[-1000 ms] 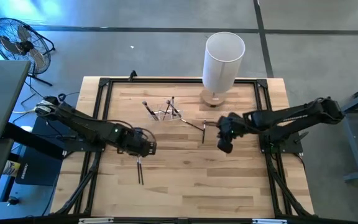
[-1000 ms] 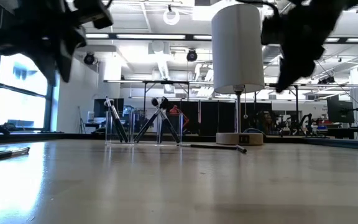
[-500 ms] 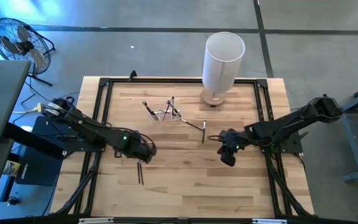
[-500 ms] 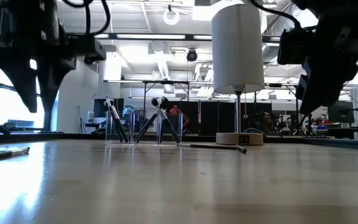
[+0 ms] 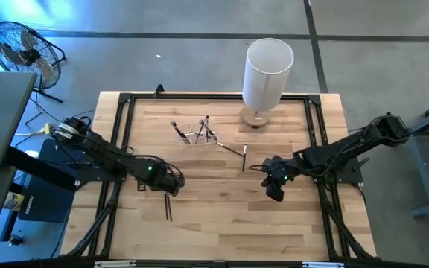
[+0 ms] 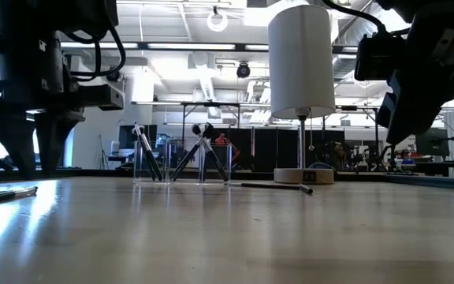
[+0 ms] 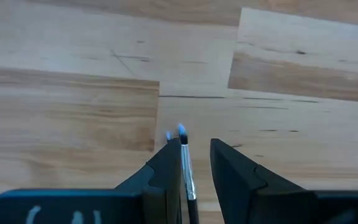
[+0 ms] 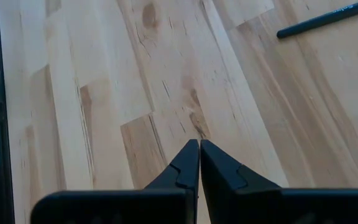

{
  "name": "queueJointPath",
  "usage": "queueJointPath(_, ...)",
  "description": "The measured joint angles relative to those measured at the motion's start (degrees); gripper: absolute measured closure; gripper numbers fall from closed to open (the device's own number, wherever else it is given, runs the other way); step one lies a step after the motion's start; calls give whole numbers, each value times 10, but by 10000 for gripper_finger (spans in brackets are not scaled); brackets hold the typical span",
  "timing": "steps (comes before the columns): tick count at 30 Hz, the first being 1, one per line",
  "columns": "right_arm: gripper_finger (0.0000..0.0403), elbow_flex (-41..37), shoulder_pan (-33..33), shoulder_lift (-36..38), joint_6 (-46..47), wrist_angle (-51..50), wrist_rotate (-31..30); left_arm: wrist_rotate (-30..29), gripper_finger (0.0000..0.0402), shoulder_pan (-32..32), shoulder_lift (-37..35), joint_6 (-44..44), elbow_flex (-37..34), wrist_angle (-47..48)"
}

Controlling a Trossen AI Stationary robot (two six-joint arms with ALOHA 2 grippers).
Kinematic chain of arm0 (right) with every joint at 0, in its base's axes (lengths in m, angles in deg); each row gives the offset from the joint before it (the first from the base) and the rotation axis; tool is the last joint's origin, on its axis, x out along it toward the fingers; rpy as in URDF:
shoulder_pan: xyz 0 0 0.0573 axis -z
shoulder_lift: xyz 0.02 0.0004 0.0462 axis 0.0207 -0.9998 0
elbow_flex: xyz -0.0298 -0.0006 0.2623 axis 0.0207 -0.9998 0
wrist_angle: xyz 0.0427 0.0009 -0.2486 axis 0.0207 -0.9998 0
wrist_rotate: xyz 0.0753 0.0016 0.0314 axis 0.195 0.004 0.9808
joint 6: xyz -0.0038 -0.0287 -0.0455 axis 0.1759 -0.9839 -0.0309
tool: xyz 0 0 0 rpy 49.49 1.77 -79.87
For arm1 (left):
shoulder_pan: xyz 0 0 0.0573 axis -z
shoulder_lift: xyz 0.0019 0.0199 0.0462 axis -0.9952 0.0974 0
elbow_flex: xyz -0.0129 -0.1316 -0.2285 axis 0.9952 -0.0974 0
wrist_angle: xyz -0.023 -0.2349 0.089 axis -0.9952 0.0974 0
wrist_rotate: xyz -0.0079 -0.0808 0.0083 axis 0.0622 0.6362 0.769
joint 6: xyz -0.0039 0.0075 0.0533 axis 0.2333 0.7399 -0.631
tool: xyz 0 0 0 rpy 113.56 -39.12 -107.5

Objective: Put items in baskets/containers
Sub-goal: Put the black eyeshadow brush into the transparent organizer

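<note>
No readable text, label or number anywhere; faint pale marks on left gripper (image 7: 196, 167) body, possibly lettering, too cropped to read.

L arm stretched in from left edge, wrist bent down, left gripper (image 5: 171, 186) low over table, fingers (image 7: 166, 171) part open. R arm reaching in from right, right gripper (image 5: 275, 190) angled down, fingers closed, nothing held.

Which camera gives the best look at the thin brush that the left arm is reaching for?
The left wrist view: the brush lies between the left gripper fingers, pale tip clear. The high view shows a small dark stick by that gripper; the low view shows it flat at the picture's left edge; the right wrist view misses it.
</note>
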Motion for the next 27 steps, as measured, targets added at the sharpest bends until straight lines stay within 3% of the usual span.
queueJointPath(10,398,0,0,0,2,0,0,-8,318,-5,13,8,0,19)
queueJointPath(27,399,1,0,0,6,0,16,34,318,-30,55,-7,2,-5)
